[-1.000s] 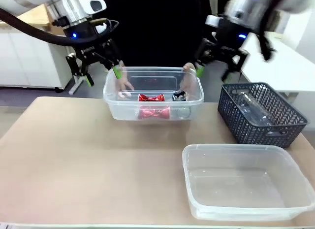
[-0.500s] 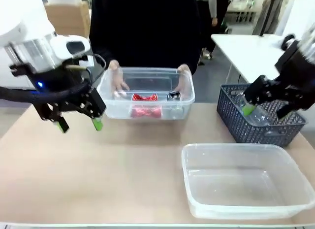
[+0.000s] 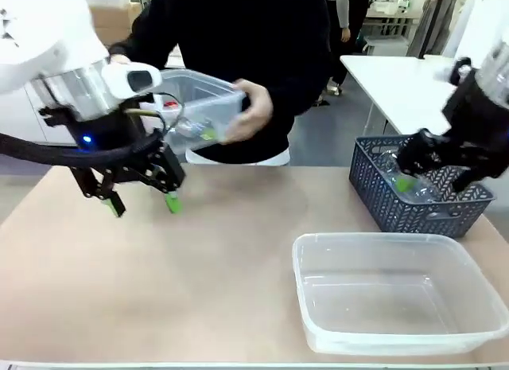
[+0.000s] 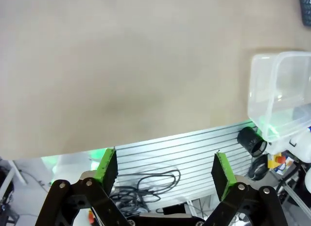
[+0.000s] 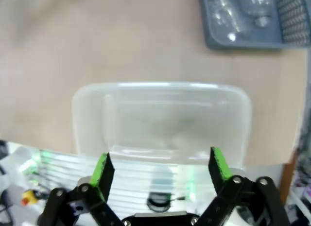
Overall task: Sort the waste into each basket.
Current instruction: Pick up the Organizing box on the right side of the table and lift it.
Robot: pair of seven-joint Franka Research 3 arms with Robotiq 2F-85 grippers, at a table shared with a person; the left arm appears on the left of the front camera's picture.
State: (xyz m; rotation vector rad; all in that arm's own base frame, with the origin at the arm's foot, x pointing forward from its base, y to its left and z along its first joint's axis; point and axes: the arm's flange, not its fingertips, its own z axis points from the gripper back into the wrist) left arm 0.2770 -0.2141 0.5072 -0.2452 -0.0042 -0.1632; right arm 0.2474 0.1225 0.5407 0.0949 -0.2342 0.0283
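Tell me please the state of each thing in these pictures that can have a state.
Left end effector: open, empty, above the table.
Right end effector: open, empty.
Small clear tub: held in the air by a person's hand, tilted, contents blurred.
Large clear tub: upright on the table, empty.
Grey basket: upright on the table, holding a clear bottle.

The table [image 3: 223,259] lies bare across its left half and middle, open from near edge to far. At the near right the clear tub [image 3: 374,237] fills the corner; the dark lattice basket [image 3: 382,203] stands close behind it, a narrow strip of table between them. Above the far left edge a person's hand [image 3: 248,111] holds a second clear tub [image 3: 208,99] aloft.
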